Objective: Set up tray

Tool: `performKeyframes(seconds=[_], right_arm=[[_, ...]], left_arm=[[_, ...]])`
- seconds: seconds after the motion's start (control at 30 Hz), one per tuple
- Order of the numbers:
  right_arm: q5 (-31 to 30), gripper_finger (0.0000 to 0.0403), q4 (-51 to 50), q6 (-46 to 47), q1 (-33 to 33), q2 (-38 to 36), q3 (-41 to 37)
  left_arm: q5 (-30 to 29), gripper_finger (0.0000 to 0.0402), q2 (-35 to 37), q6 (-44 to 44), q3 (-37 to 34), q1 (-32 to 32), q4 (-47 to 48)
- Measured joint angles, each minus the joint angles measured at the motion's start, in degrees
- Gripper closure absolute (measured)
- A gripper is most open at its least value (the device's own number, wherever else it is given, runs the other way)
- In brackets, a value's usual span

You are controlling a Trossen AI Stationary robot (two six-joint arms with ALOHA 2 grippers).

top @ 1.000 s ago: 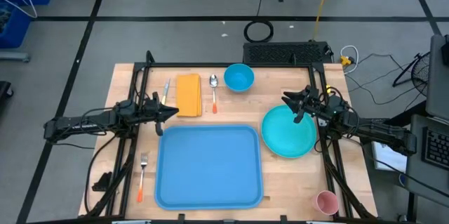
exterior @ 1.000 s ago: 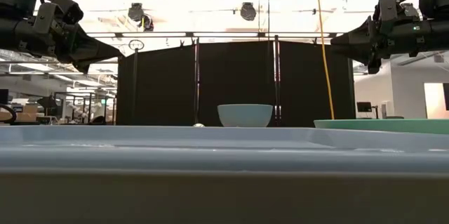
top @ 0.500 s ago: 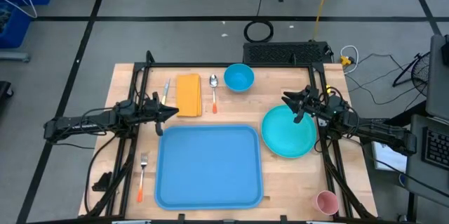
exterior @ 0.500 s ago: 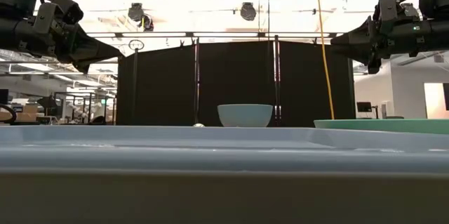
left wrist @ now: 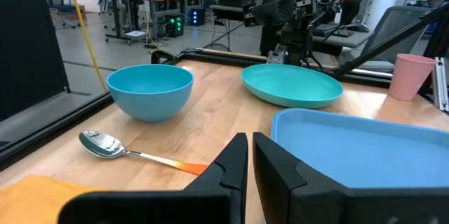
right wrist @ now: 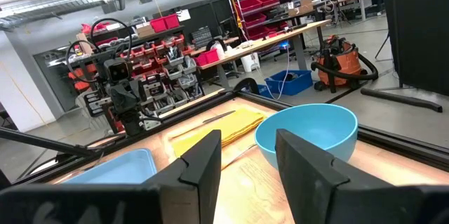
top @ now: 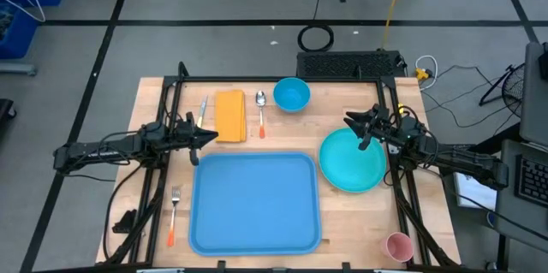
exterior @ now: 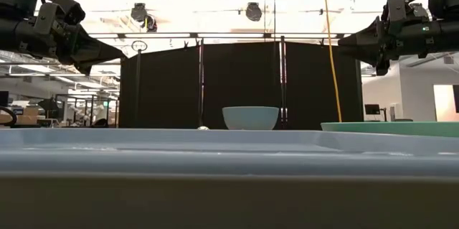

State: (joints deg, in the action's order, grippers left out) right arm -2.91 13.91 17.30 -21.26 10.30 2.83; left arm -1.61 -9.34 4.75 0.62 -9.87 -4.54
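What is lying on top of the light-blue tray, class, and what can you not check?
Nothing lies on the tray: its whole blue surface shows bare from above. The teal plate sits beside it on the table, and the fork along its other side. What is beneath the tray is covered.

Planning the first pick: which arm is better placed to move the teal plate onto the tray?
Right, probably. Its tool hangs open at the teal plate's far rim, beside the empty tray. The left tool hovers near the orange napkin, across the tray.
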Motion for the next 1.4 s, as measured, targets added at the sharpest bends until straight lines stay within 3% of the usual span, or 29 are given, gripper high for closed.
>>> performKeyframes(seconds=[1.4], right_arm=[[0.02,0.0277,2.72,0.15,-0.01,-0.02,0.0]], left_arm=[[-1.66,0.0376,-0.01,0.21,-0.01,-0.01,-1.29]])
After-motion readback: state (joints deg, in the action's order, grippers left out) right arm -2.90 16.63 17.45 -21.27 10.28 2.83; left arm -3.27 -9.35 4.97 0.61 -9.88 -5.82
